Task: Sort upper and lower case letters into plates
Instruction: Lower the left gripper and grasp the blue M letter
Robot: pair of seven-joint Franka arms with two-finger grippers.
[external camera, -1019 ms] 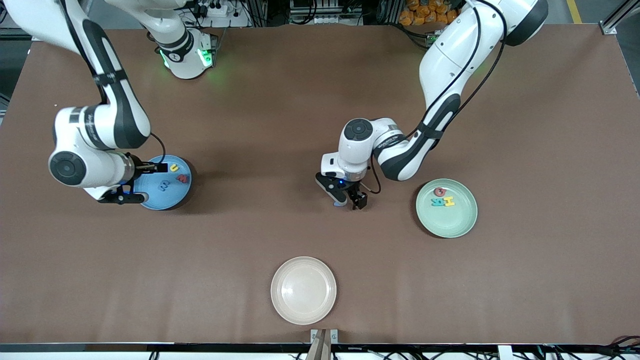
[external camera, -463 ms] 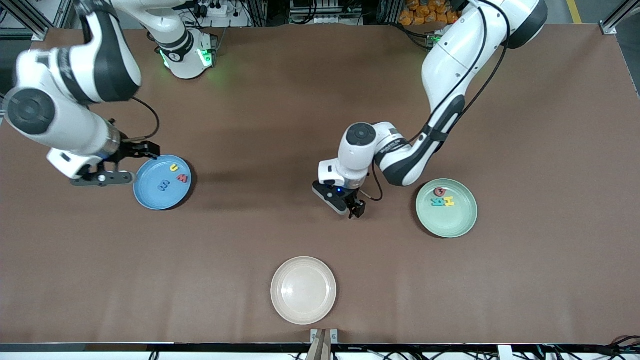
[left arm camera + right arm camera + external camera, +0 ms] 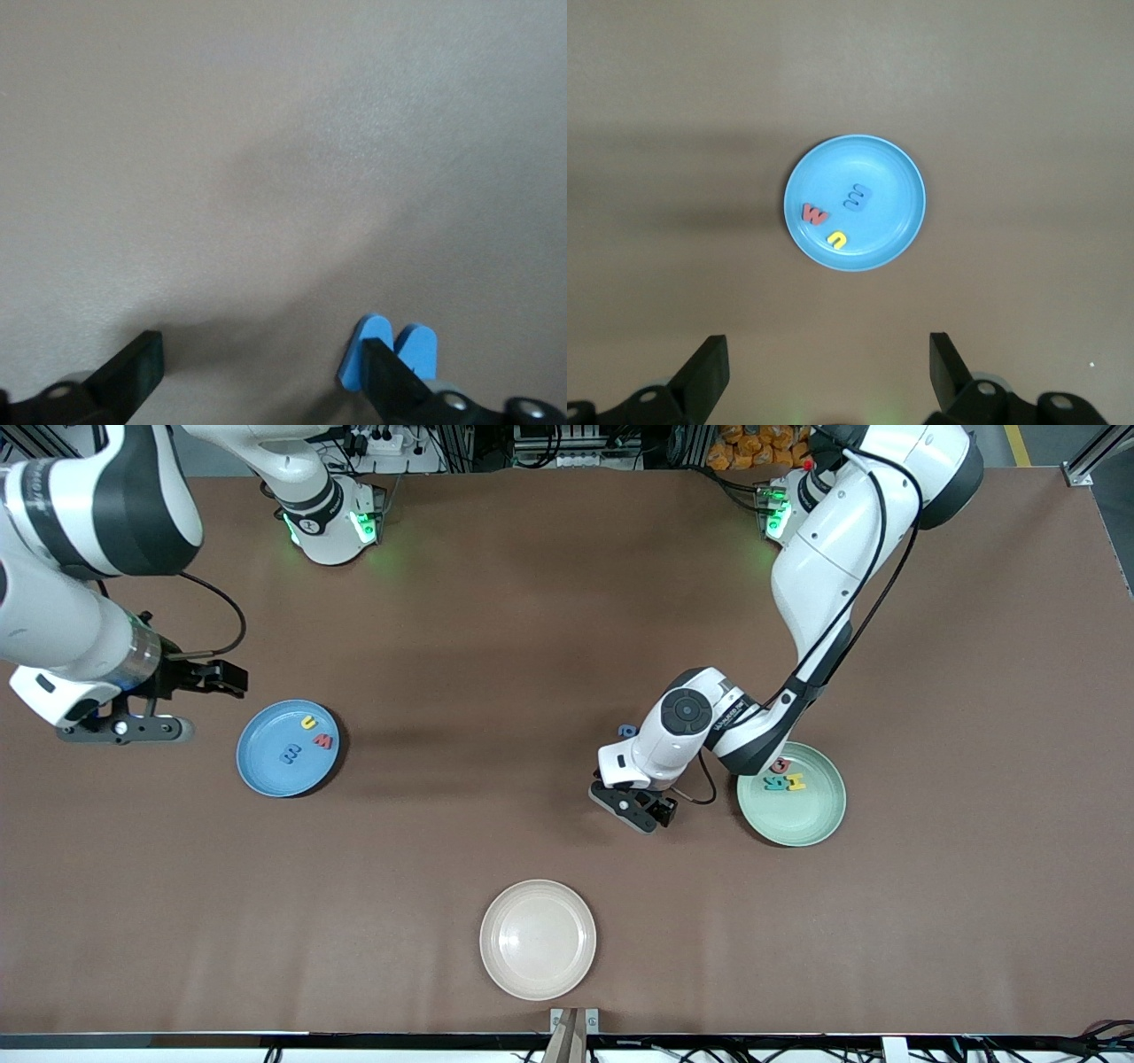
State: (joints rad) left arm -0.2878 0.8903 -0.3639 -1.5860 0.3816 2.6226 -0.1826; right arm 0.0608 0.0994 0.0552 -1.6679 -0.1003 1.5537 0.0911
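Left gripper (image 3: 657, 813) sits low over bare desk (image 3: 496, 602) between the two sorting plates, fingers well apart w/ nothing between them (left wrist view shows the gap clearly). Right gripper (image 3: 202, 704) hangs over the desk just beside the blue plate (image 3: 266, 775), toward the right arm's end, also spread wide and holding nothing; that arm is rising and drawing back from the plate.

Blue plate carries three letters (image 3: 323, 741): red, yellow, blue. Green plate (image 3: 797, 824), partly under the left arm's elbow, carries three more letters (image 3: 796, 782): red, teal, yellow. Cream plate (image 3: 538, 939) is nearest the front camera, not part of the sort.

Key bit: one stray blue letter (image 3: 627, 731) lies flat on the desk beside the left arm's wrist, toward the robots' bases from the spot the left gripper is over. It's near the green plate and well apart from the blue one. In the left wrist view the blue letter (image 3: 416, 347) shows just beside one finger (image 3: 376, 367), partly hidden by it; can't tell if they touch, and its long axis isn't readable. Prob. the left arm's pick, since it's much the nearer. The gripper would need to shift so the letter sits between the fingers, not outside one.
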